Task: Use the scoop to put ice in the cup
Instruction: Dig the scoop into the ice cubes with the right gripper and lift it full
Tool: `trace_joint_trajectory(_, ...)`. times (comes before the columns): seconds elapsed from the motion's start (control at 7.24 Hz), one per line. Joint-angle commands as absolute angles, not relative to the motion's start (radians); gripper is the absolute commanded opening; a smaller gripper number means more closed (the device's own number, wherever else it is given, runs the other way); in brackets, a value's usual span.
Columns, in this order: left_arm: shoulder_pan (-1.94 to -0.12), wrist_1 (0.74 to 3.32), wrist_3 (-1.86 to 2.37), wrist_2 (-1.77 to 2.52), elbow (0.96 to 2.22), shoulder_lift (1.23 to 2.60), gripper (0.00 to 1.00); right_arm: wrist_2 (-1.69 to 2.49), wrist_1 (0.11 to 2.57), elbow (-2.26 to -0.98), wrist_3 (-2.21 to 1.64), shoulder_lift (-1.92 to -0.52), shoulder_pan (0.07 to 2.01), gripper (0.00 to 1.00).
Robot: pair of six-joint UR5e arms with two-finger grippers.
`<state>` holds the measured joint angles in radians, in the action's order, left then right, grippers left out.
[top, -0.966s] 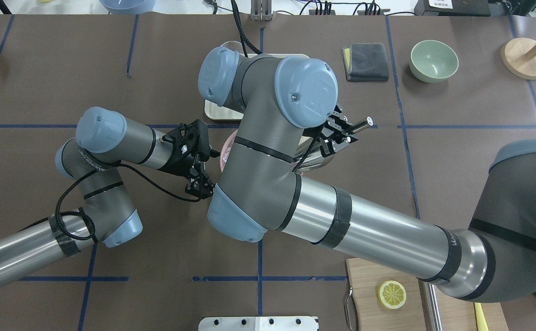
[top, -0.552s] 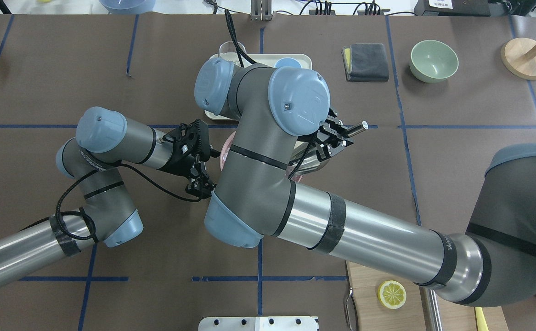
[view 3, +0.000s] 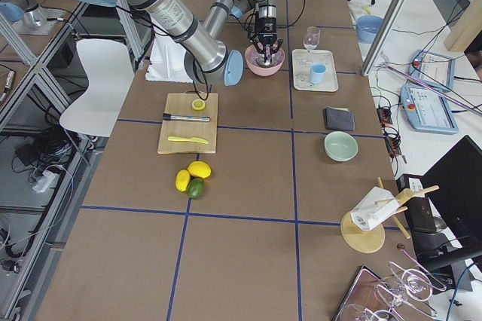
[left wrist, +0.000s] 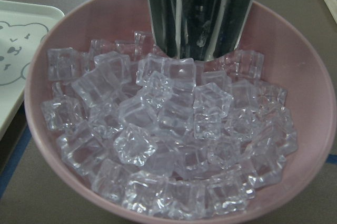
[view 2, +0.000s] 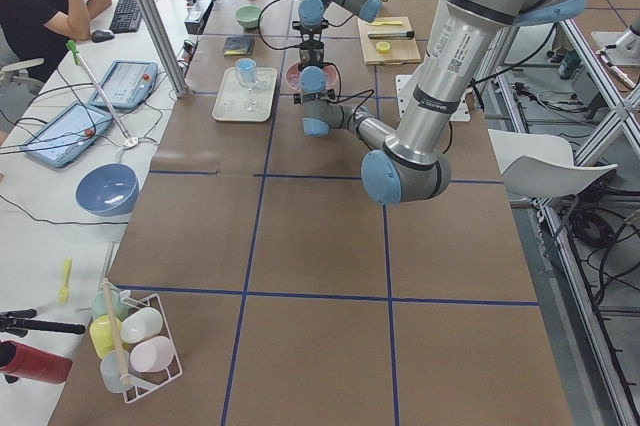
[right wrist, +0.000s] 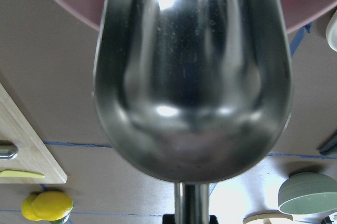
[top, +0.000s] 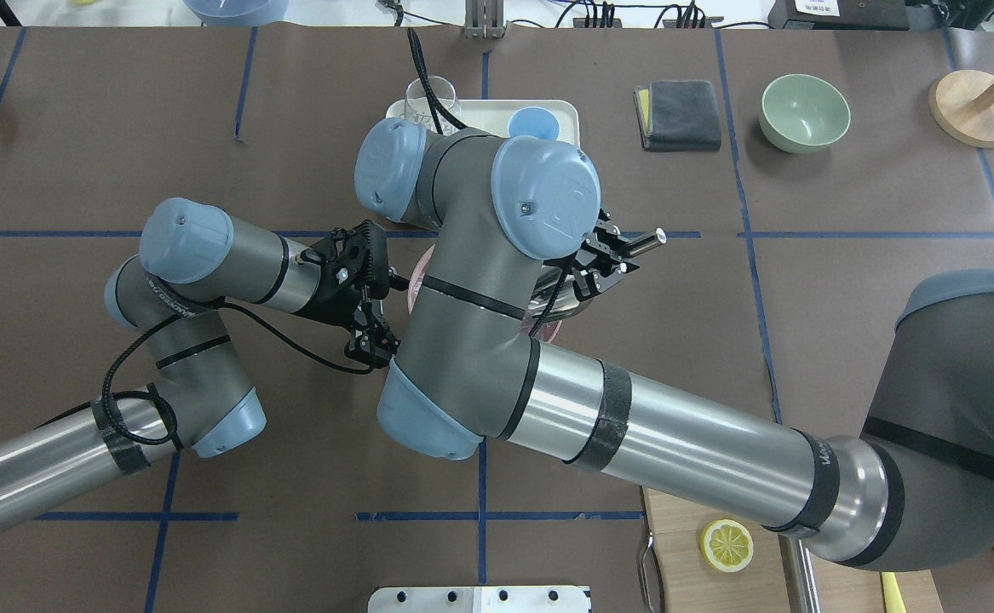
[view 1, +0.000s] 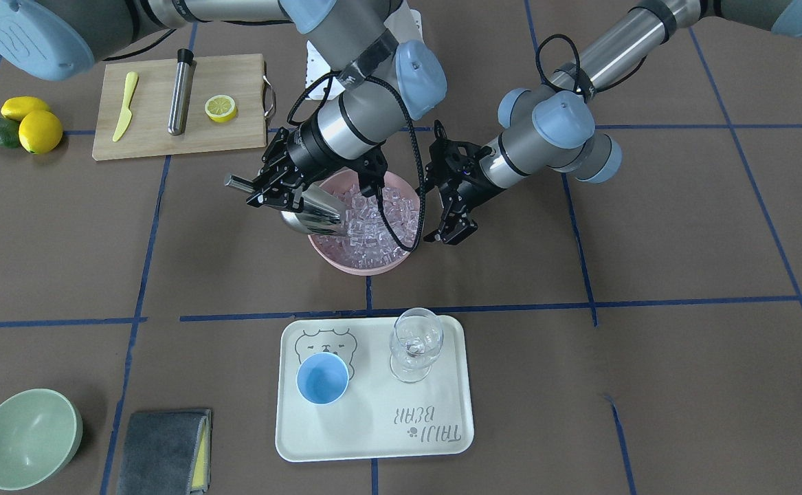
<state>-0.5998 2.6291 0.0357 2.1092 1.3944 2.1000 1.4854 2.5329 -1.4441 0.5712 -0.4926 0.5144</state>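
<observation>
Right gripper [view 1: 271,189]: clamped on the thin handle of the scoop [view 1: 313,214]; the handle's end sticks out past the fingers.
Scoop: trough tilted mouth-down over the rim of the pink bowl [view 1: 366,269], with its lip touching the ice [left wrist: 174,145]. Whether any cube lies inside it cannot be told.
Left gripper [view 1: 453,230]: jaws apart and holding nothing, just beside the bowl's rim on the side away from the scoop.
Ice: clear cubes heaped in the pink bowl, well below its rim.
Cup [view 1: 322,379]: upright and empty on the cream tray [view 1: 442,426], near the wine glass [view 1: 414,344] and apart from the bowl.
Risk, scooping: nothing holds the bowl, so a hard push into the heap could slide it or tip cubes over the rim.
Risk, pouring: the trough's mouth looks wide beside the small cup, so a fast tip could scatter cubes onto the tray or into the wine glass.
Surface: brown table [view 1: 682,227] gridded with blue tape. It also carries a cutting board [view 1: 146,141] and a green bowl [view 1: 26,440].
Room: the left side view shows a person seated at a side bench with tablets.
</observation>
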Motion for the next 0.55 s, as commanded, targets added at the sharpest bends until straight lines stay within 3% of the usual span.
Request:
trace_joint_trajectory(0.0,-0.601,2.631,0.034,2.109,1.394,2.100,1.00,1.488,2.482,-1.440,0.568,-0.500,0.514,0.00)
trace_joint_trajectory(0.41,-0.603,2.631,0.032,2.109,1.394,2.100,1.00,1.486,2.464,-1.442,0.565,-0.509,0.506,0.00)
